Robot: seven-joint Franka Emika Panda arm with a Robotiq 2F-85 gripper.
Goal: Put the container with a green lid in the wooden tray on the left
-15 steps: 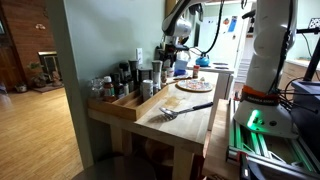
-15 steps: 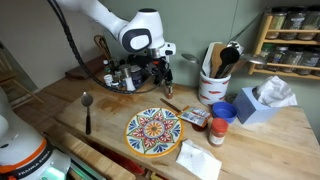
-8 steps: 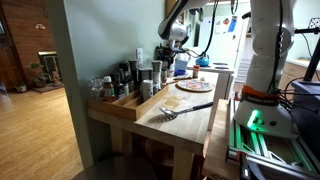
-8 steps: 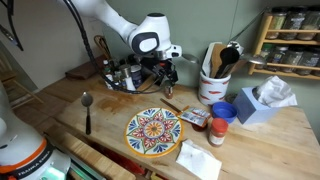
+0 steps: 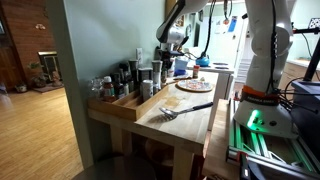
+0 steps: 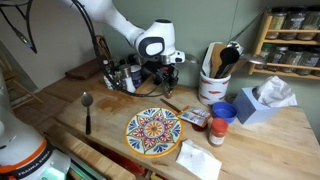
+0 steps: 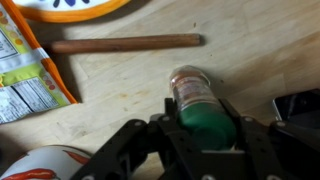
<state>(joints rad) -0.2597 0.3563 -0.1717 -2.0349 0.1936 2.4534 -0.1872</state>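
1. The pincer (image 7: pixel 207 120) is clenched on the container with a green lid (image 7: pixel 193 88). Its dark fingers (image 7: pixel 160 128) press on either side of the lid.
2. In the wrist view the held container stands on bare worktop (image 7: pixel 260 50). A wooden stick (image 7: pixel 125 43) lies between it and the painted plate (image 7: pixel 70 8).
3. A printed packet (image 7: pixel 25 75) lies beside the plate's rim.
4. In an exterior view the pincer (image 6: pixel 163 82) is on the far side of the painted plate (image 6: pixel 153 130), close to the far end of the wooden tray (image 6: pixel 112 84).
5. That wooden tray (image 5: pixel 120 108) holds a row of spice bottles (image 5: pixel 128 78); the green-lidded container is not in it.
6. A spoon (image 6: pixel 87 105) lies beside the plate, well apart from it.
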